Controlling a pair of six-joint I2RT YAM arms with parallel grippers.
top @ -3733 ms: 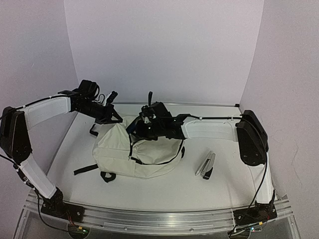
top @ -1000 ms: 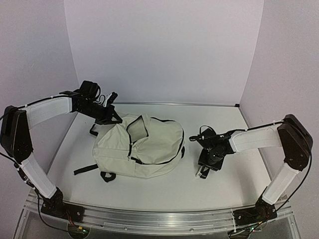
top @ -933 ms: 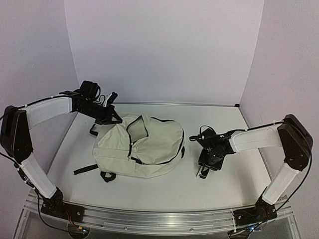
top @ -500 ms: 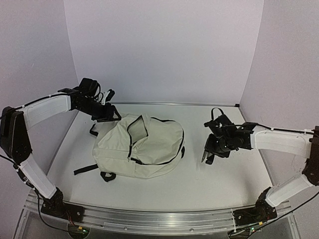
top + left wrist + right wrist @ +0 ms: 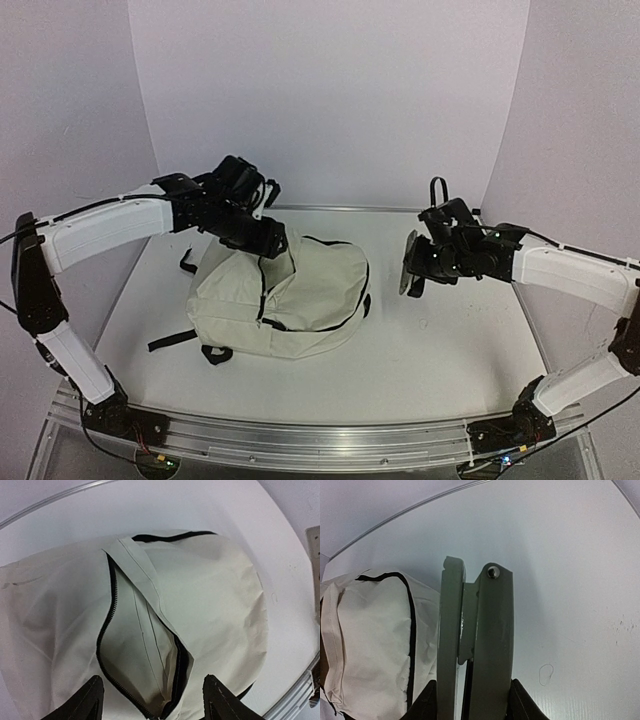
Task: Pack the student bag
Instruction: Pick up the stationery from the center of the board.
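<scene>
From above: the backpack (image 5: 300,300) lies left of centre on the table (image 5: 450,350), with the left gripper (image 5: 268,243) over its top edge. The right gripper (image 5: 412,272) holds a stapler (image 5: 408,263) aloft beside it, with bare table between them.

Left wrist: jaws spread and empty above the unzipped mouth (image 5: 177,665) (a narrow, slack slit).

Right wrist: jaws pinch the stapler's sides.

The stapler looks bound for the backpack; next the slit needs widening so it clears the zip (image 5: 106,640)
</scene>
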